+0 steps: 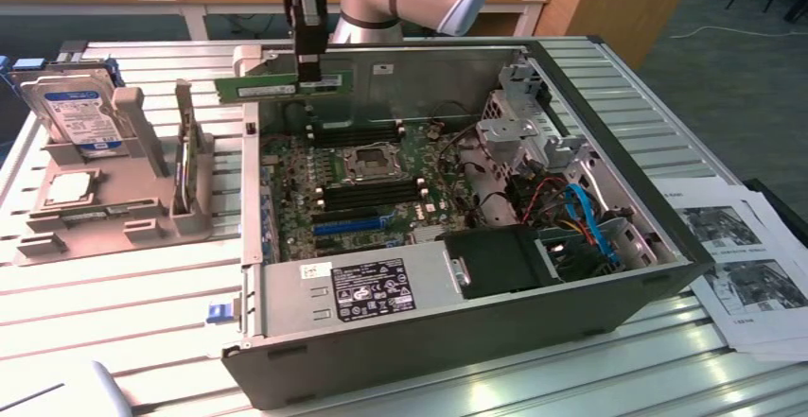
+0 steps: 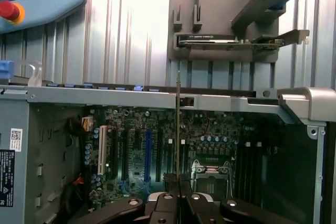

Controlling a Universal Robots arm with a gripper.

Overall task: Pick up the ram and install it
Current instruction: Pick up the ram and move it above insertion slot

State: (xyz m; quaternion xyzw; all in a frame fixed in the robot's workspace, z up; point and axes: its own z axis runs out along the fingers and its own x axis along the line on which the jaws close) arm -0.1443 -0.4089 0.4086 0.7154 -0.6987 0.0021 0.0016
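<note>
On the exterior view's left of the open computer case (image 1: 442, 341), I see the hard drive (image 1: 79, 114) upright in its grey stand (image 1: 120, 218). My tool (image 1: 307, 77) is pinching the ram (image 1: 259, 86), level above the case, clear of the motherboard (image 1: 366, 185).

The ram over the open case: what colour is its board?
Green. The ram shows its colour best in the exterior view.
</note>
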